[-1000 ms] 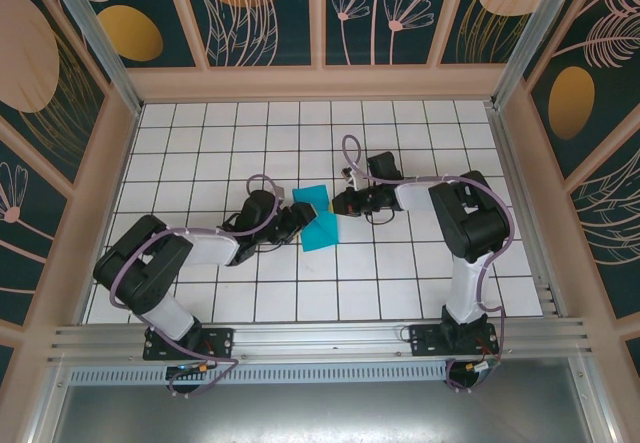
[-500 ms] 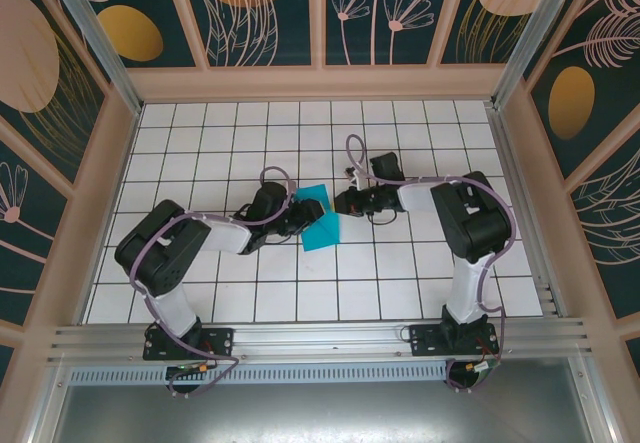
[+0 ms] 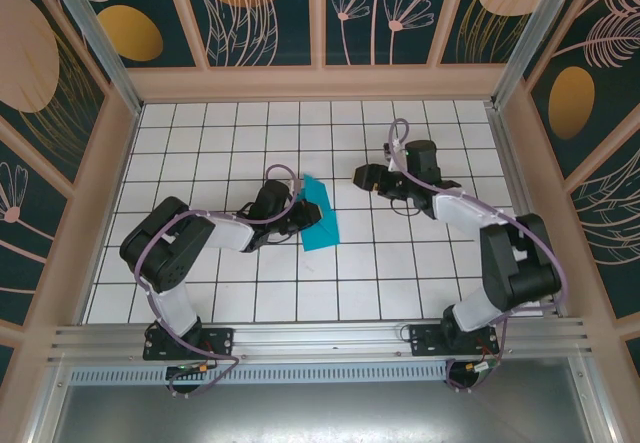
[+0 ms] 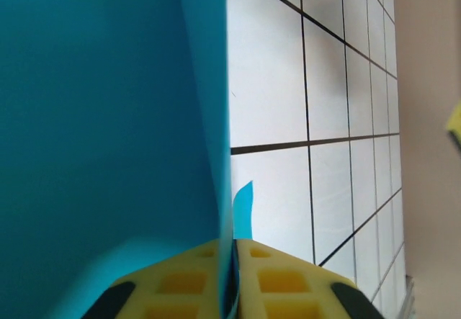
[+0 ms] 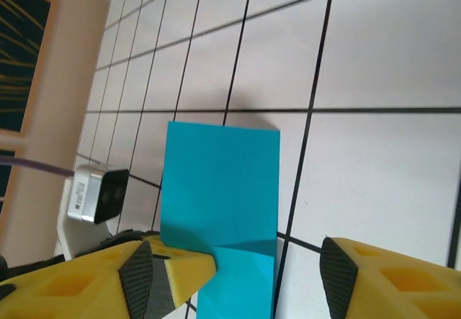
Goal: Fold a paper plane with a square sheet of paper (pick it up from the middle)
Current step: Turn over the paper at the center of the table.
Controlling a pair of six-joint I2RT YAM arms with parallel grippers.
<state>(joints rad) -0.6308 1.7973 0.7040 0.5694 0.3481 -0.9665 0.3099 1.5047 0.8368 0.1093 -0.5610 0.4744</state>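
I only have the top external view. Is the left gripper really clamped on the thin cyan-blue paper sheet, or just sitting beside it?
Observer: Clamped. In the left wrist view the left gripper has its yellow jaws shut on an edge of the thin cyan-blue paper sheet, which runs out from between them.
Operator: And the right gripper's jaws?
Observer: The right wrist view shows the right gripper with its jaws wide open and no paper pinched.
Operator: Any fold in the sheet?
Observer: Yes. That same view shows a crease line across the sheet, near the end closest to the camera.
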